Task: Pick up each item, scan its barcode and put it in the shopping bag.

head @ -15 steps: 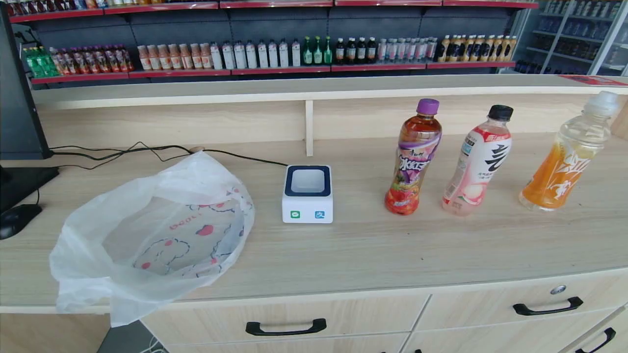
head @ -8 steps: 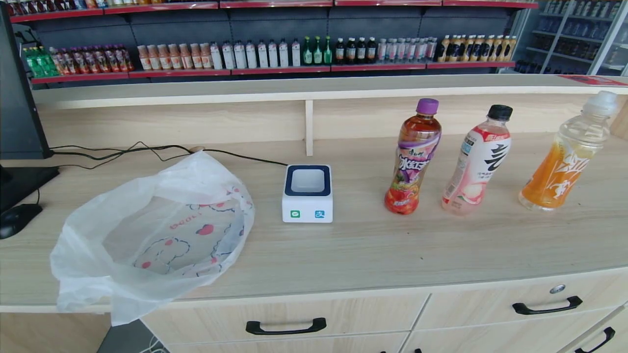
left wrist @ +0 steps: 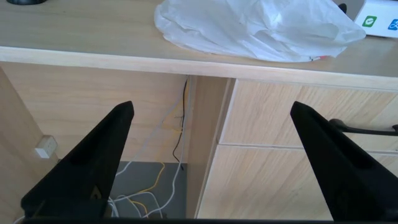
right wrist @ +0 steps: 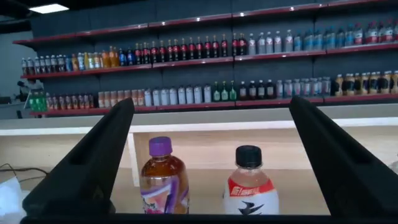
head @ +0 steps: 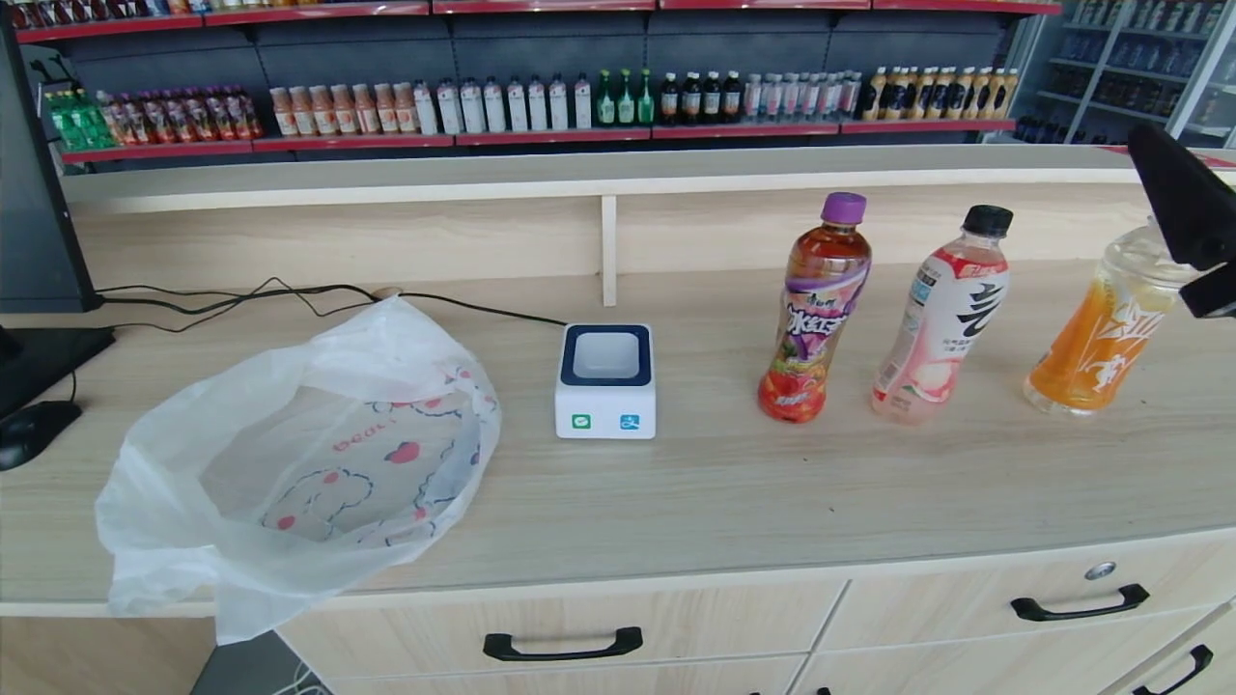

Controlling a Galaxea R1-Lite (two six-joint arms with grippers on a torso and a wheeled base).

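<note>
Three drink bottles stand upright in a row on the wooden counter (head: 676,502): a purple-capped red tea bottle (head: 816,309), a black-capped pink bottle (head: 941,319) and an orange bottle (head: 1101,333). My right gripper (head: 1183,217) hangs open at the far right, covering the orange bottle's top. Its open fingers (right wrist: 211,106) frame the purple-capped bottle (right wrist: 163,180) and the black-capped bottle (right wrist: 250,186). A white scanner (head: 605,381) sits mid-counter, with the open plastic shopping bag (head: 299,463) to its left. My left gripper (left wrist: 211,107) is open, low in front of the cabinet, below the bag (left wrist: 255,28).
A black cable (head: 290,294) runs behind the bag to a monitor base and mouse (head: 34,430) at the left edge. A raised ledge (head: 599,183) backs the counter. Drawers with black handles (head: 563,645) lie below the front edge.
My right gripper has come into the head view at the far right, in front of the orange bottle's top. Bottles, scanner and bag have not moved.
</note>
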